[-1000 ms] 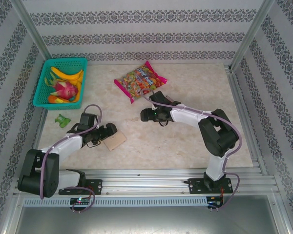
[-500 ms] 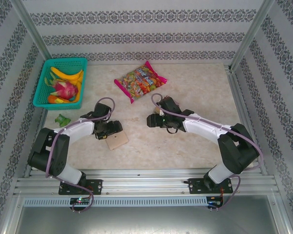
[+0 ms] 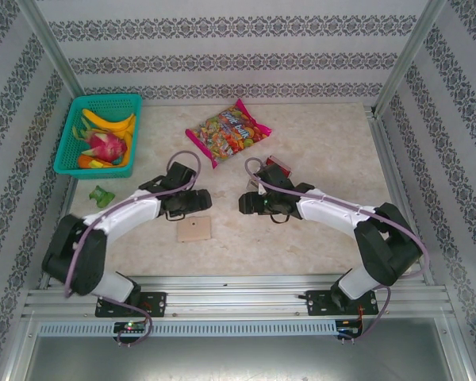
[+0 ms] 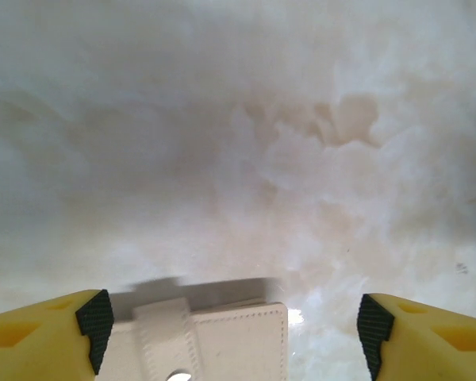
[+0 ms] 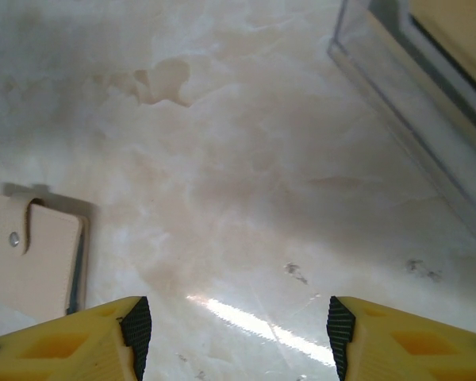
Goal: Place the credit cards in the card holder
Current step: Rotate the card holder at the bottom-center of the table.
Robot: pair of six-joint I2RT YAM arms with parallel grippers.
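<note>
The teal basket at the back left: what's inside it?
The basket holds a yellow banana, a pink dragon fruit and something orange, too small to name. Whatever lies beneath them is covered.

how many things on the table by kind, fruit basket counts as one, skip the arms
card holder: 1
candy bag: 1
teal fruit basket: 1
small green item: 1
clear plastic rack: 1
total: 5

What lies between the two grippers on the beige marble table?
Bare table, seen in the top view; the flat tan card holder lies off to the near side.
</note>
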